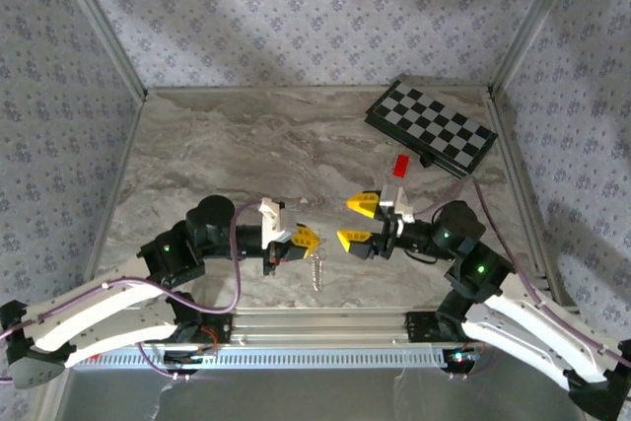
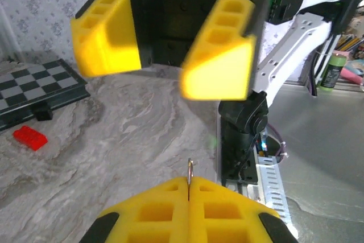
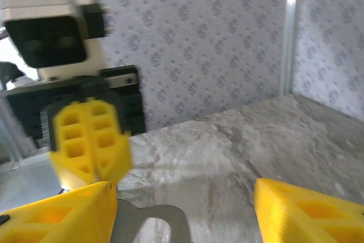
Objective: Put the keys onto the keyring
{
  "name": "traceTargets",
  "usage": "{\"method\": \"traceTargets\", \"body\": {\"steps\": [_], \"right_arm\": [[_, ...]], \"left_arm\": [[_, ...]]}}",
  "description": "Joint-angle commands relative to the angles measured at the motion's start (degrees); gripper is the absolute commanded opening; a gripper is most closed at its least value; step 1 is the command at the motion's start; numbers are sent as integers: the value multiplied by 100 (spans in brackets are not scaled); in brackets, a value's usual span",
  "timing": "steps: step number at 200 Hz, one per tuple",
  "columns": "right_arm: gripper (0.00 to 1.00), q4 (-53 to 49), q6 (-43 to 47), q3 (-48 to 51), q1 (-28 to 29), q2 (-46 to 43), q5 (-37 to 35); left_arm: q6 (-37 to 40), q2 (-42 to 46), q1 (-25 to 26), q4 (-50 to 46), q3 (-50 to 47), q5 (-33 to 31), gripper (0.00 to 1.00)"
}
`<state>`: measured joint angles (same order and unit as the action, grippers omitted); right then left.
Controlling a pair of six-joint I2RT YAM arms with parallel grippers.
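1. Nearest the left wrist camera, the left gripper (image 2: 188,211) is clenched, its two yellow fingers pressed flat together on the ring (image 2: 190,170), a thin wire loop poking up from the seam at 12 o'clock.
2. Facing it, close above, the right gripper (image 2: 162,49) is released, its jaws standing wide apart with nothing between them.
3. From the right wrist camera, a grey metal key (image 3: 149,224) with a hole in its head shows at 6 o'clock, just beside the finger on the 9 o'clock side; whether it touches cannot be told.
4. From above, a thin metal strand (image 1: 317,269) trails from the left gripper toward 5 o'clock; it is too small to tell keys from ring.
5. A red block (image 1: 400,166) lies on the table (image 1: 227,145) at 1 o'clock from the right gripper.
6. A chessboard (image 1: 431,127) sits beyond the block, at the table's 1 o'clock corner.
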<state>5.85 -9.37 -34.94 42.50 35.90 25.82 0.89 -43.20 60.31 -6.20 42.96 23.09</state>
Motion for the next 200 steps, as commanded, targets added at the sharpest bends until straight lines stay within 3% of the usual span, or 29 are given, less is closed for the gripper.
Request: {"method": "traceTargets", "body": {"steps": [1, 30, 81, 120, 148, 200], "right_arm": [[67, -383, -737, -238, -474, 296, 84], [67, -729, -980, -381, -886, 841, 78], [62, -964, -1176, -479, -799, 1961, -414], [59, -990, -864, -692, -99, 3060, -847], [53, -1071, -348, -1060, 222, 3794, -655], [51, -1146, 672, -1648, 548, 4818, -288]], "left_arm": [[-44, 246, -28, -27, -68, -269, 0], [-122, 472, -30, -66, -219, -457, 0], [-161, 831, 10, -355, -363, -1248, 0], [-194, 1145, 85, -488, -393, -1672, 0], [-219, 1283, 136, -616, -365, -1755, 0], [-354, 1519, 260, -1165, -193, -2116, 0]]}}
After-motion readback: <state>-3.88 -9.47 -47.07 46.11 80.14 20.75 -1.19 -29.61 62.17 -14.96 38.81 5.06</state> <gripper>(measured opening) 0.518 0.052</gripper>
